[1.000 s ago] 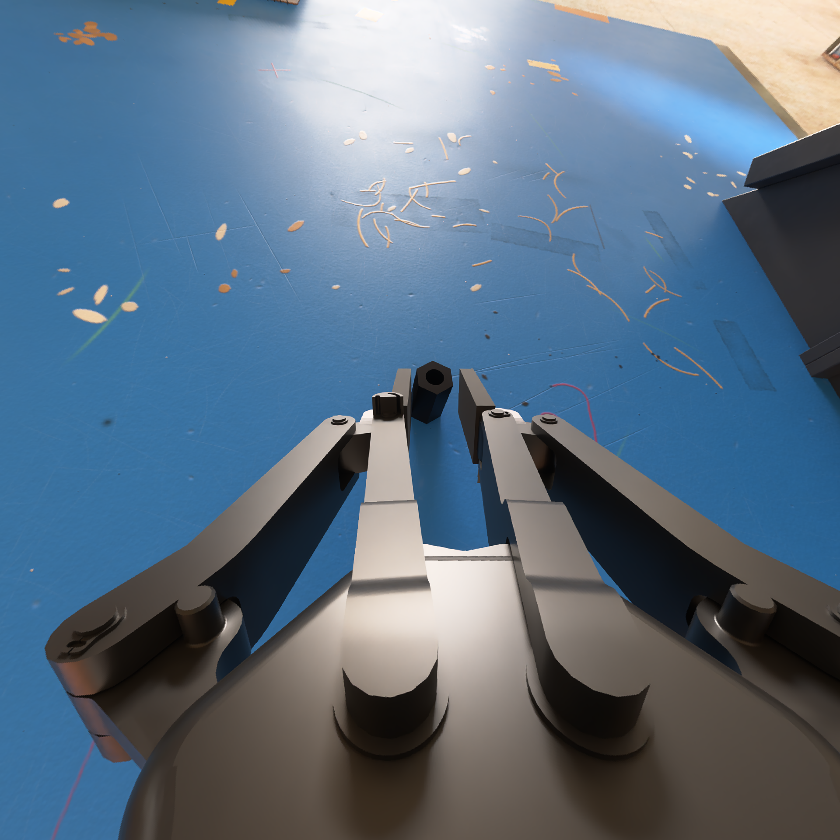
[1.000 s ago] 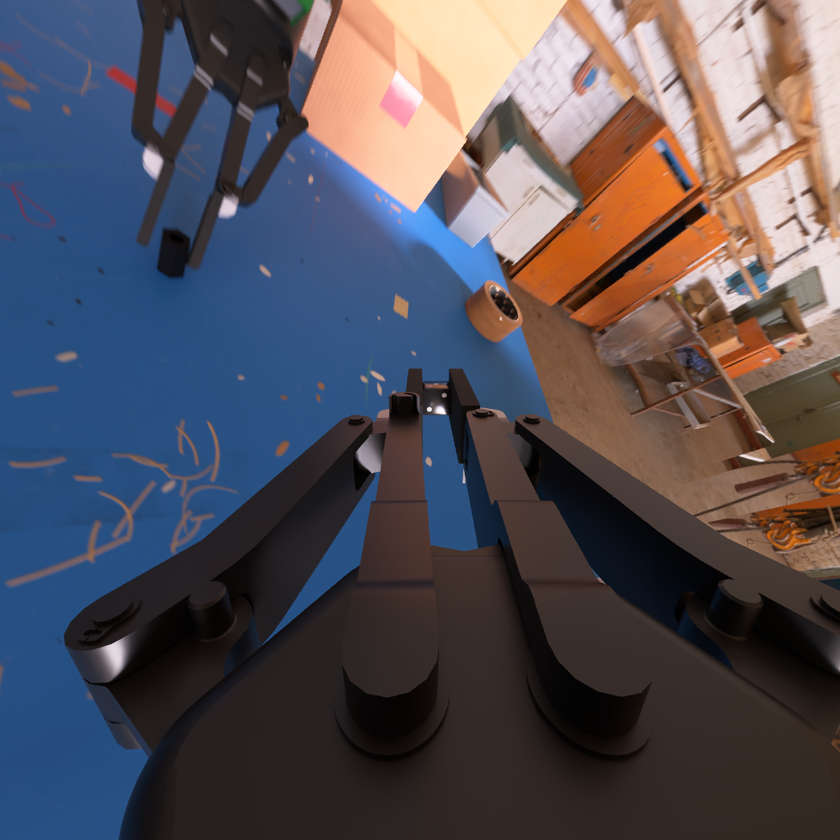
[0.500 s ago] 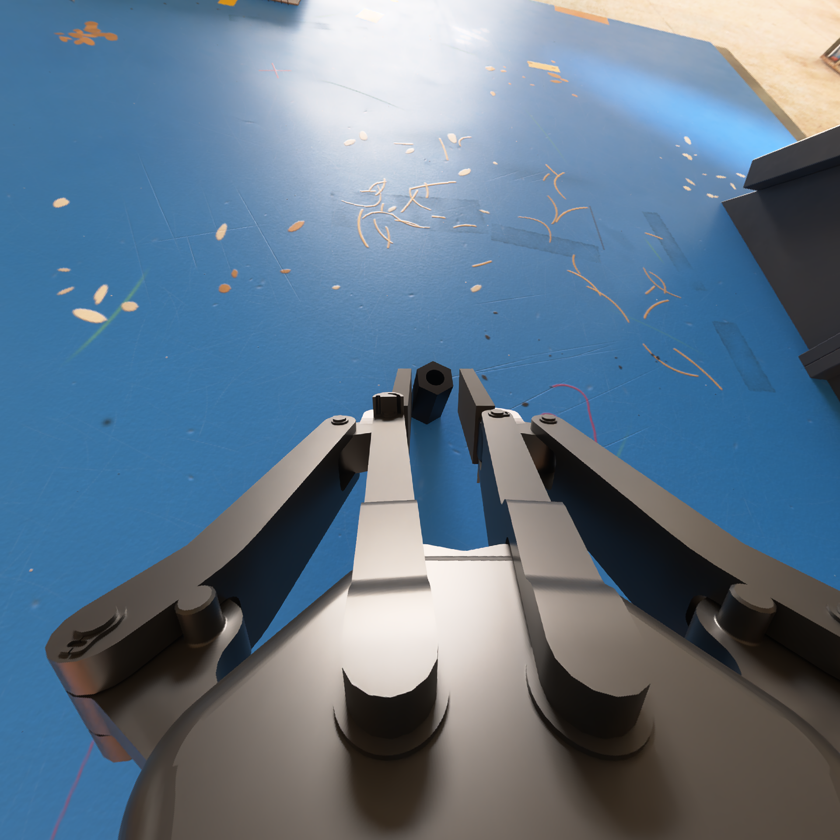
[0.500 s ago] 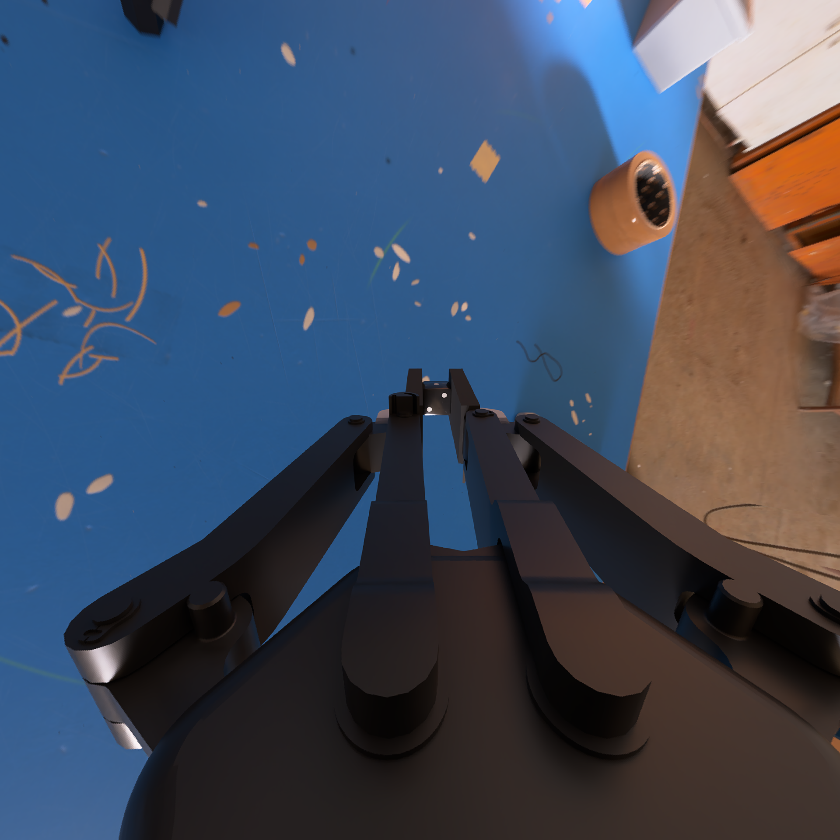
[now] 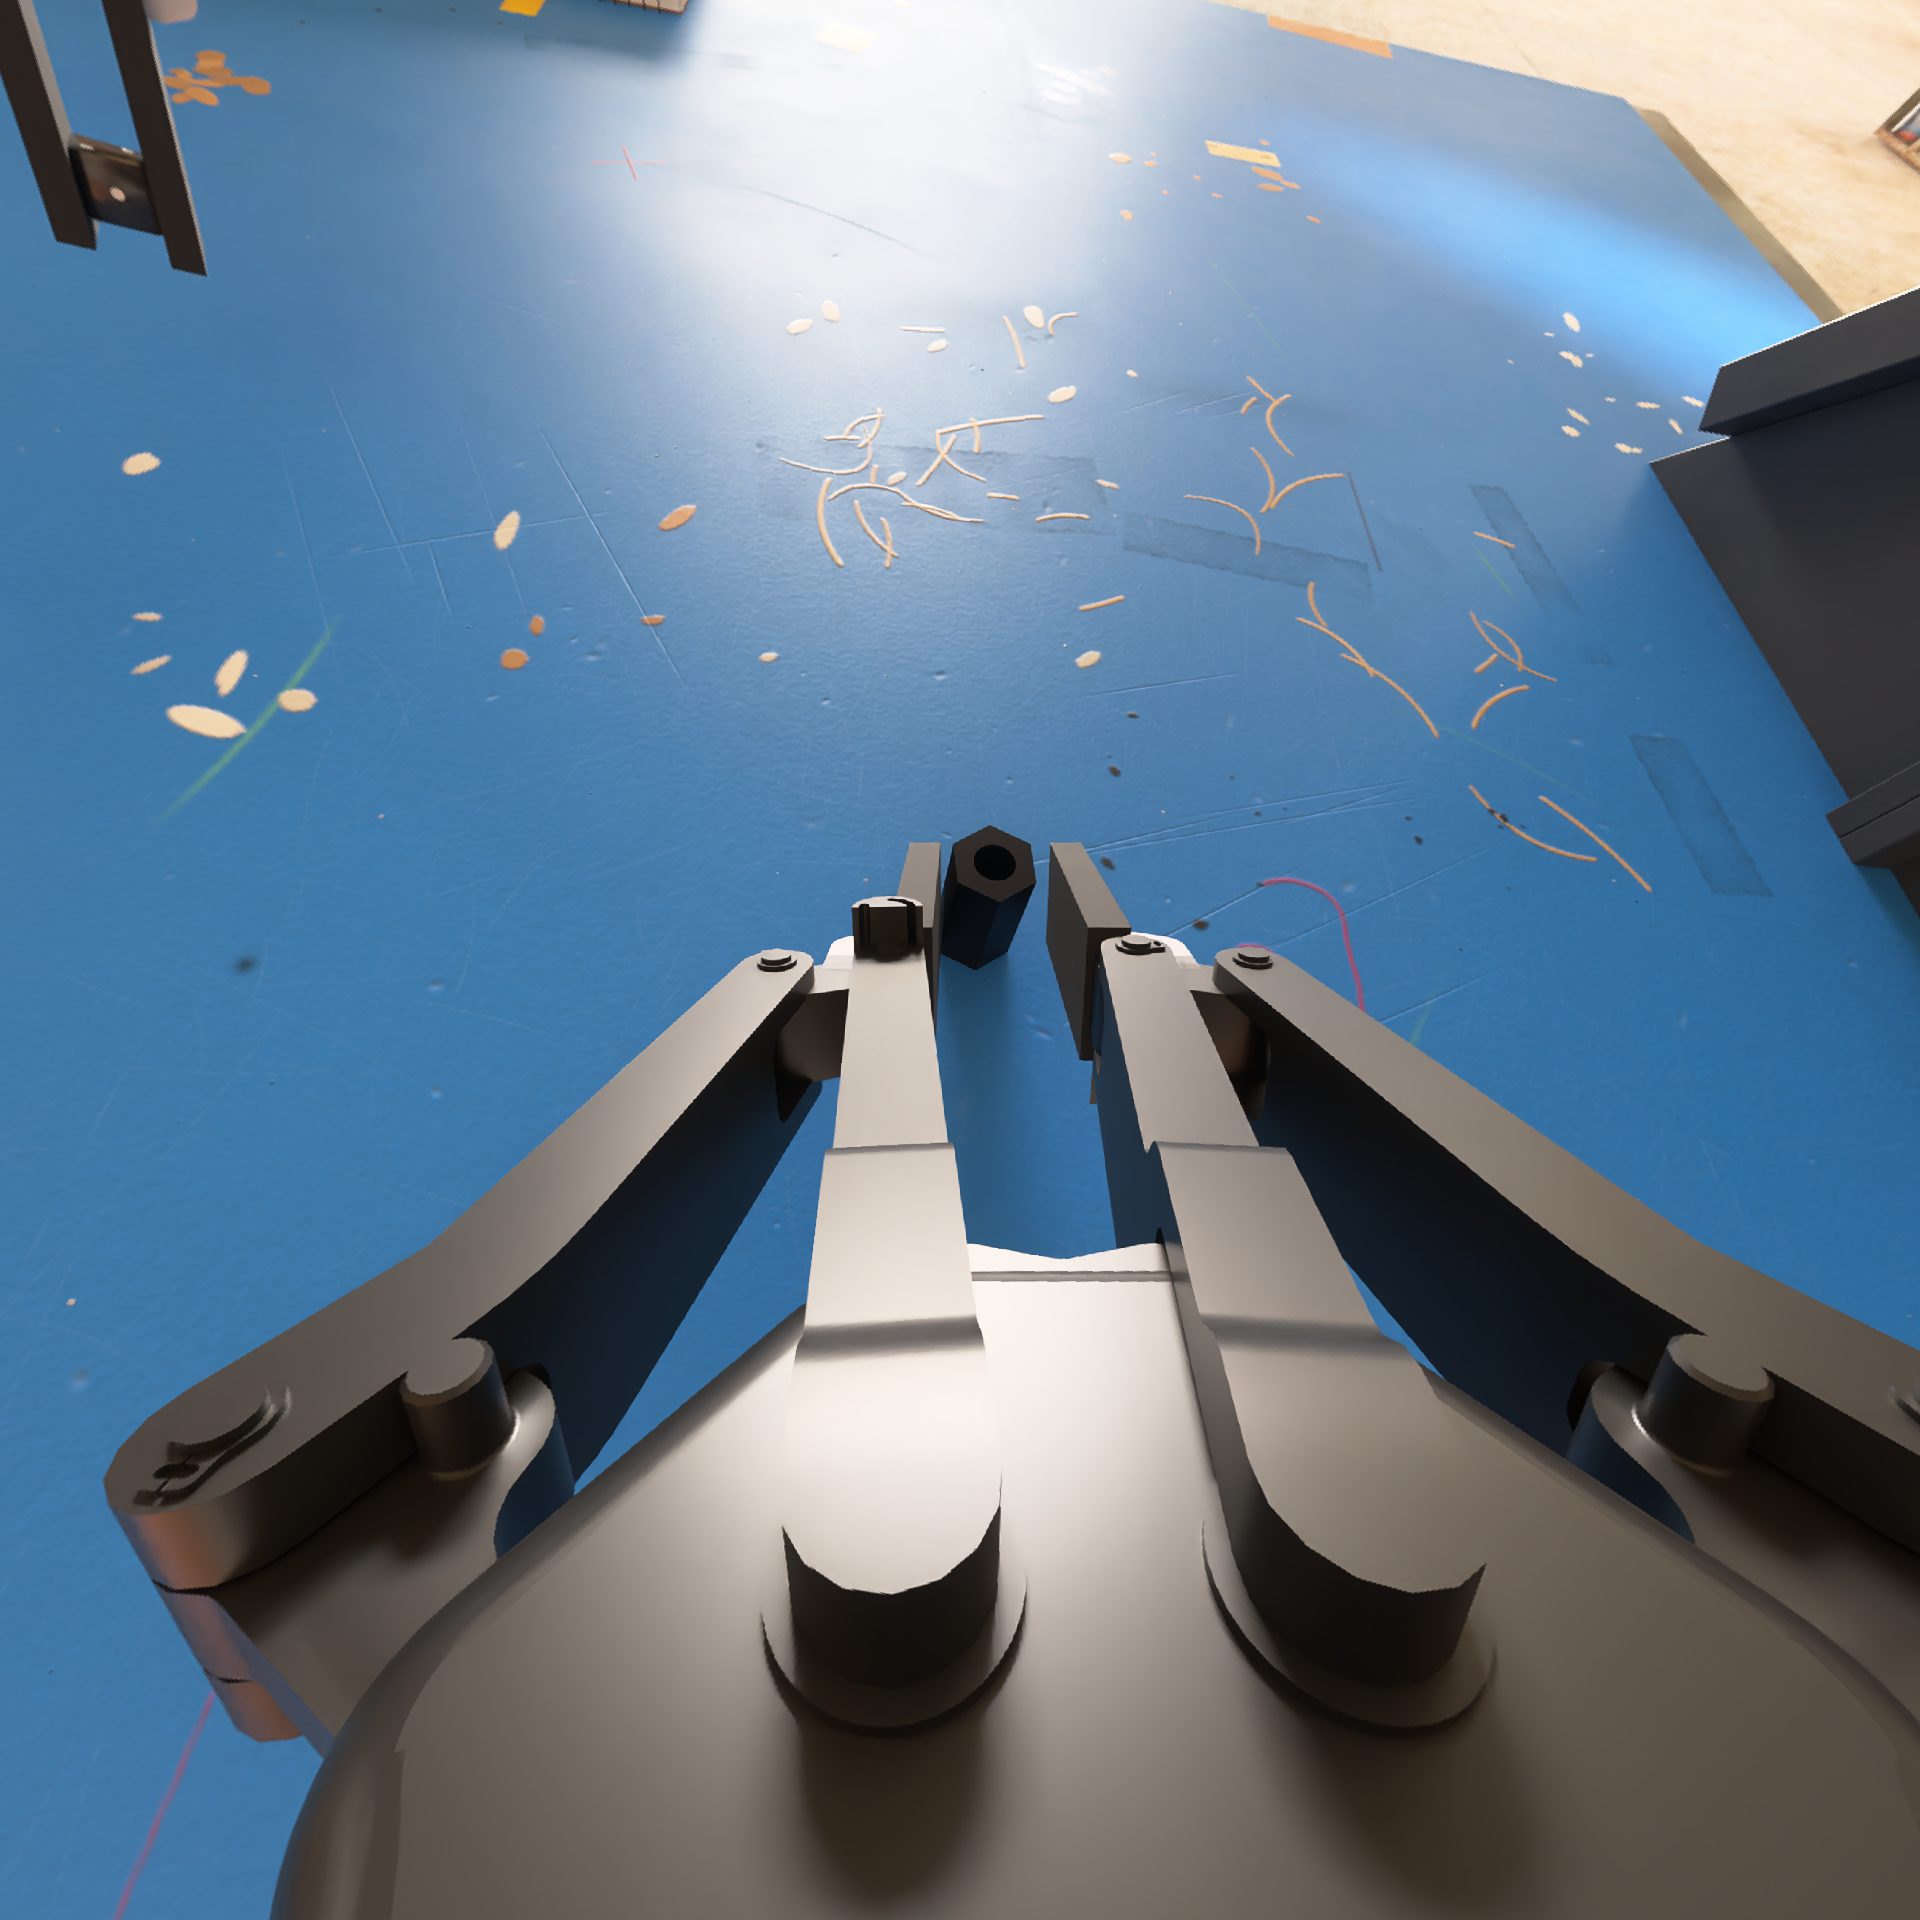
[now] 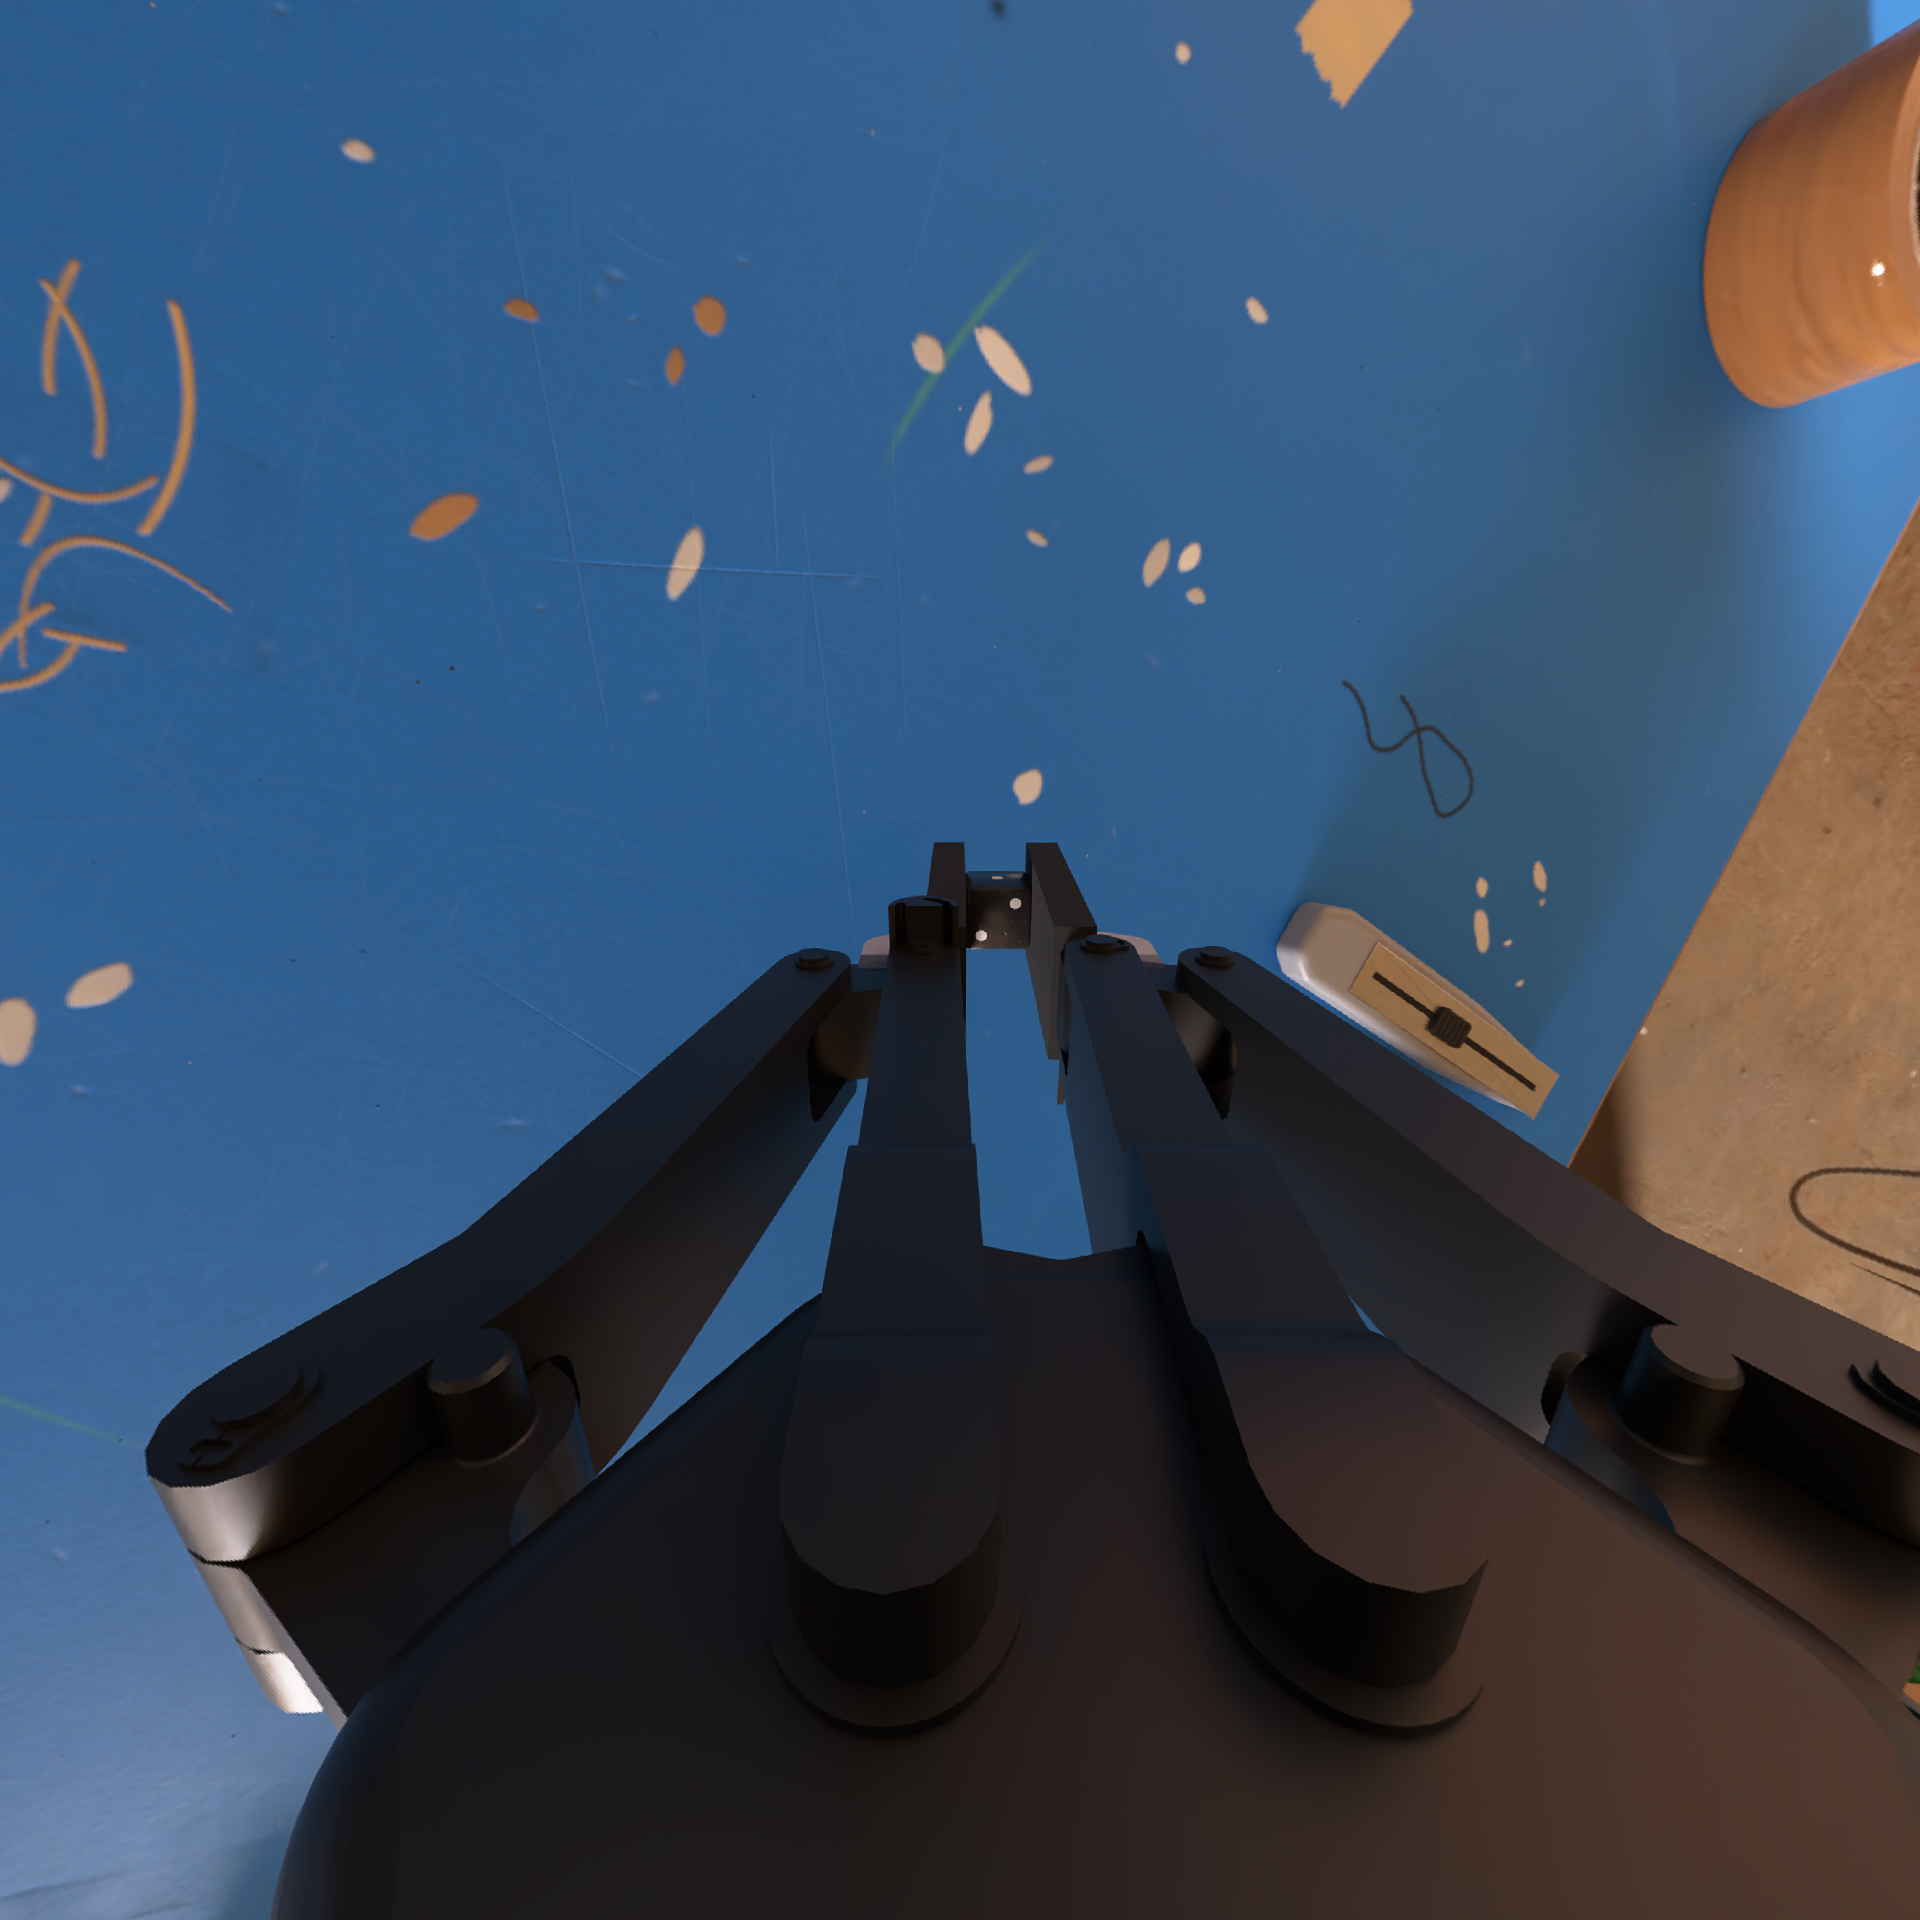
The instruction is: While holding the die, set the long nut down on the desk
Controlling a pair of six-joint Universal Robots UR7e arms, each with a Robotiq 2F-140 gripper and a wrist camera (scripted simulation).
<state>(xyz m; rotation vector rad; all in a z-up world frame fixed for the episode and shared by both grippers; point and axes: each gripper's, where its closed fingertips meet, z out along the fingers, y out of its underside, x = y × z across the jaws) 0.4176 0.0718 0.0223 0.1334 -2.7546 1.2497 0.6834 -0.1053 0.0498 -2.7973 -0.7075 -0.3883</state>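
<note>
The long nut [image 5: 987, 906] stands upright on the desk [image 5: 623, 831] between the left gripper [image 5: 995, 914]'s slightly parted fingers (let go, I think), while the right gripper [image 6: 997, 906] pinches the die [image 6: 995, 910].

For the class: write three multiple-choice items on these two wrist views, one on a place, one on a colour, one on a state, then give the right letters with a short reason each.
1. Where is the long nut?
A. standing on the blue desk between the left end effector's fingers
B. inside the roll of tape
C. lying on the grey box

2. What colour is the roll of tape near the desk's edge?
A. green
B. orange-brown
C. white

3. What is the state of the right end effector?
A. wide open and empty
B. shut on the die
C. shut on the long nut

Answers:
1 A: the nut stands upright on the desk, with a gap to the right finger.
2 B: its side shows orange-brown in the right wrist view.
3 B: the dark, white-dotted die sits clamped between its fingertips.
</note>
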